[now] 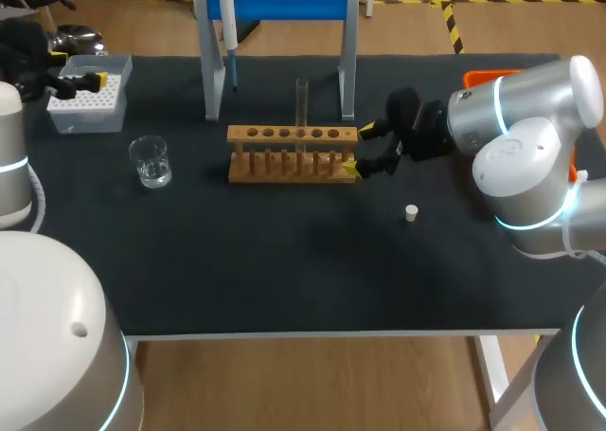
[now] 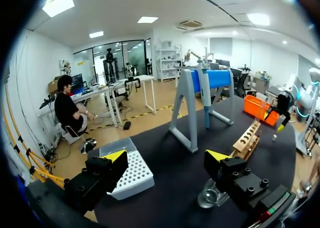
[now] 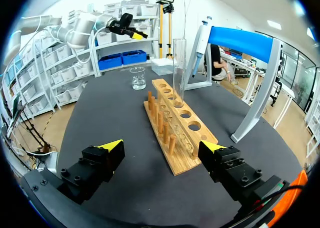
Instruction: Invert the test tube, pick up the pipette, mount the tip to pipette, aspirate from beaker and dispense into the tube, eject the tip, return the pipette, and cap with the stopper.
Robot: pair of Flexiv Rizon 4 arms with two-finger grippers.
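right hand (image 1: 359,149) spread beside one rack (image 1: 294,134) holding one tube (image 1: 302,99).

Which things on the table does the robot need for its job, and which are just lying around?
Needed:
test tube, standing in the wooden rack
pipette, hanging on the blue stand
tip box
glass beaker
white stopper

Just lying around:
orange box, off at the right side

Left gripper (image 2: 167,157) and right gripper (image 3: 162,147) both spread wide.
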